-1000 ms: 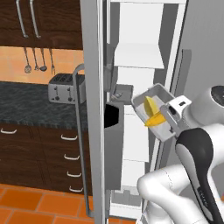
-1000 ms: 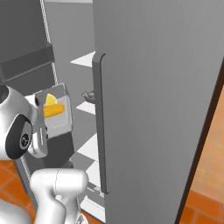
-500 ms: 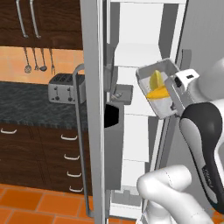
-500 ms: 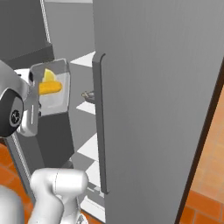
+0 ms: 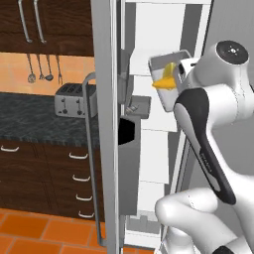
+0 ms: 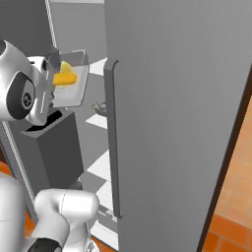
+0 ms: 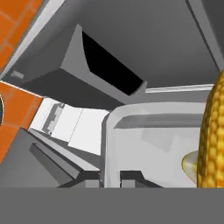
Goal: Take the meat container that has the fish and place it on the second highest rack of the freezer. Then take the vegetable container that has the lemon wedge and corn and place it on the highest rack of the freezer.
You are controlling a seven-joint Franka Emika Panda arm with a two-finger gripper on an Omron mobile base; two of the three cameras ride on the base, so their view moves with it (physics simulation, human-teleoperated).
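The shallow grey vegetable container point(image 5: 171, 79) sat tilted in the upper middle of the left base view, held up in front of the white shelved interior of the tall light-grey freezer point(image 5: 156, 124). Inside it lay the yellow-orange corn cob point(image 5: 164, 83) with a bright-yellow lemon wedge point(image 5: 170, 69) just above it. In the right base view the container point(image 6: 69, 81) appeared at upper left, beside the white arm. The hand view showed the fingers point(image 7: 109, 178) at the bottom edge pinching the container's near rim, apparently, though their tips were mostly cut off. The corn point(image 7: 212, 140) filled that frame's right side. A silver toaster point(image 5: 72, 99) stood on the dark stone table point(image 5: 34, 124) at left.
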